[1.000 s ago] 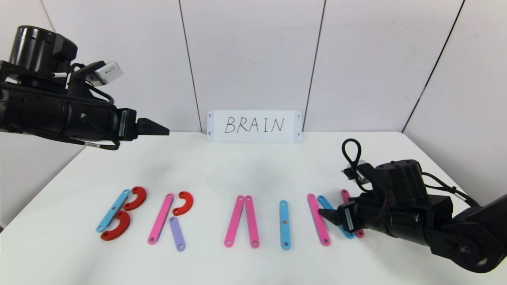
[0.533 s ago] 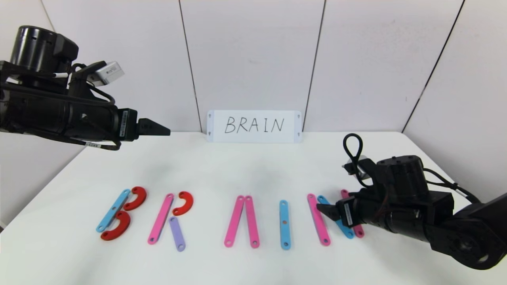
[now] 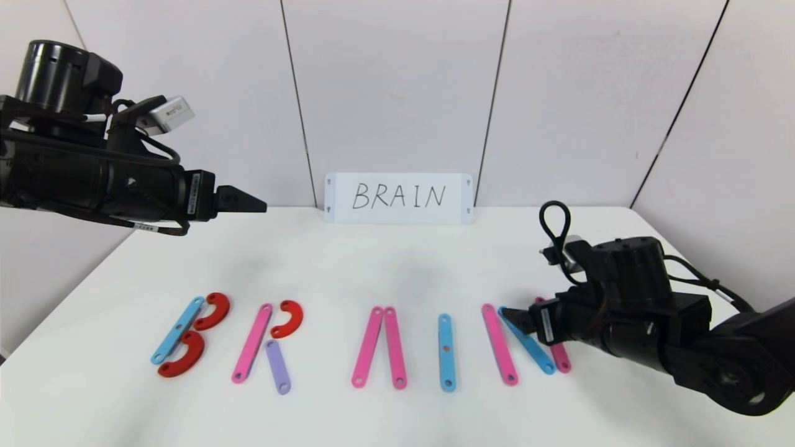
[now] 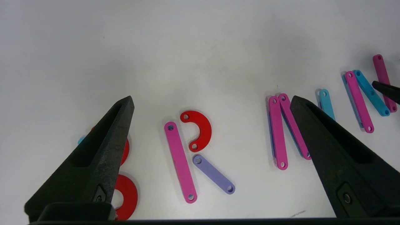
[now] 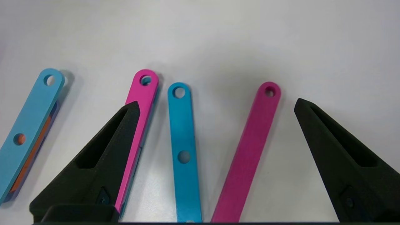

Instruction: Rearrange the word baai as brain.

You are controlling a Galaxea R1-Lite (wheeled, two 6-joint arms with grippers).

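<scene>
The word of flat plastic pieces lies in a row near the table's front. It has a blue strip point(image 3: 177, 329) with two red curves, then a pink strip point(image 3: 251, 343) with a red curve point(image 3: 289, 318) and a purple strip point(image 3: 277, 366). After these come two pink strips point(image 3: 381, 347), a single blue strip point(image 3: 446, 352), and a pink-blue-pink group point(image 3: 526, 340). My right gripper point(image 3: 515, 318) hovers open just above that last group, holding nothing. A blue strip point(image 5: 182, 150) and a pink strip point(image 5: 250, 150) lie flat between its fingers. My left gripper point(image 3: 248, 202) hangs open, high at the left.
A white card point(image 3: 397, 197) with handwritten BRAIN leans on the back wall. The white table point(image 3: 397, 267) ends at wall panels behind and at the right. The right arm's body hides part of the rightmost pink strip point(image 3: 561, 361).
My right gripper has lifted a little and drawn back from the last group, uncovering more of its blue strip. No piece has moved, and the left arm has stayed still.
</scene>
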